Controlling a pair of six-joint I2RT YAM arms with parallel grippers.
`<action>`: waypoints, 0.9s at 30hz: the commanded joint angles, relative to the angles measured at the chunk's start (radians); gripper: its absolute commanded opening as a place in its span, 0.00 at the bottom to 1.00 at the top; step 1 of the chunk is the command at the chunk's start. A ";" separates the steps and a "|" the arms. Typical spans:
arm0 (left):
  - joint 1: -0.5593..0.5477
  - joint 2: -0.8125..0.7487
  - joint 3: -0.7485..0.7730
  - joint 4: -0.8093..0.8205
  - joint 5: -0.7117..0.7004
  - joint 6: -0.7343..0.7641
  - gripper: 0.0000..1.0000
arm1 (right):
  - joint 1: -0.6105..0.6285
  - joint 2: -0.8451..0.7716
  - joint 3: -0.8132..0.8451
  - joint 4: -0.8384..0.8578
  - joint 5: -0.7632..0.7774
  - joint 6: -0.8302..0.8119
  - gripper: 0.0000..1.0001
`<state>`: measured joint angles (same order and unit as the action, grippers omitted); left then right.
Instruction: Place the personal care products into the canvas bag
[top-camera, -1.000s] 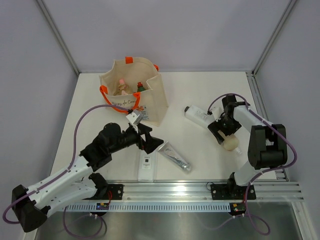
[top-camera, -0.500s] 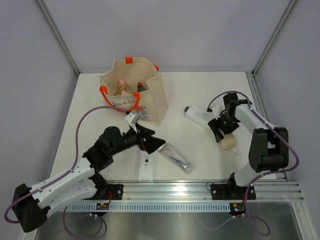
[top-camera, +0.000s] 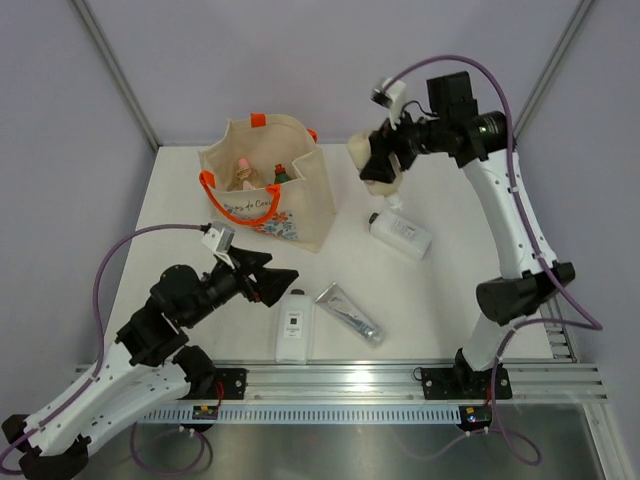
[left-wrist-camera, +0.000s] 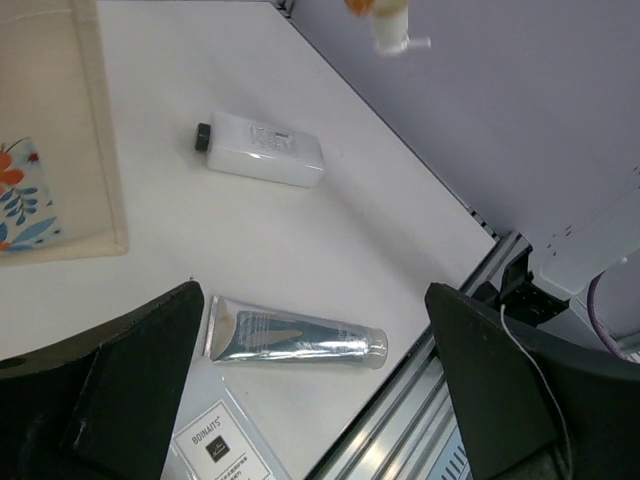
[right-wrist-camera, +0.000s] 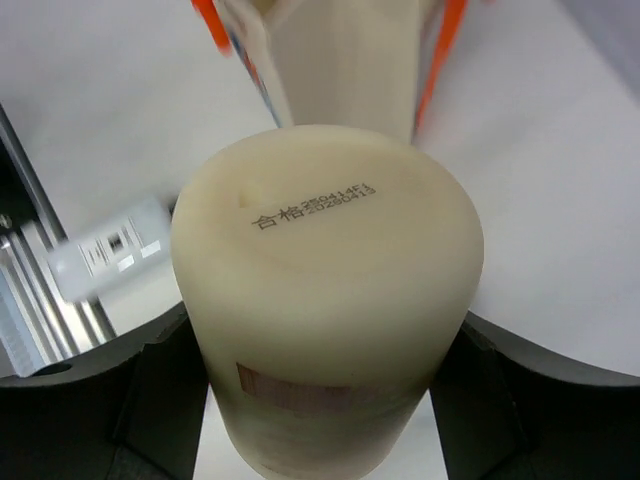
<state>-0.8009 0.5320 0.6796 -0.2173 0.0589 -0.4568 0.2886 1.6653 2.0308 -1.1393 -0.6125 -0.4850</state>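
While the right gripper (top-camera: 381, 165) is pinching the beige bottle (right-wrist-camera: 325, 290) aloft, just right of the canvas bag (top-camera: 305, 205), the carry step is running; next move prob. needs centring over bag's mouth, then letting go. The left gripper (top-camera: 265, 276) is hovering, jaws spread, empty.

Grey walls (top-camera: 330, 60) enclose a white table (top-camera: 420, 300) and aluminium rail (top-camera: 350, 380).
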 joint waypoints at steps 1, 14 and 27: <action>0.003 -0.076 -0.061 -0.106 -0.139 -0.095 0.99 | 0.101 0.218 0.375 0.131 -0.119 0.205 0.00; 0.003 -0.271 -0.117 -0.304 -0.321 -0.233 0.99 | 0.348 0.678 0.758 1.007 0.215 0.479 0.00; 0.003 -0.238 -0.164 -0.333 -0.419 -0.330 0.99 | 0.369 0.693 0.395 0.937 0.157 0.292 0.16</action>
<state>-0.8009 0.2737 0.5266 -0.5533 -0.2878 -0.7143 0.6575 2.4477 2.4561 -0.2935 -0.4240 -0.1017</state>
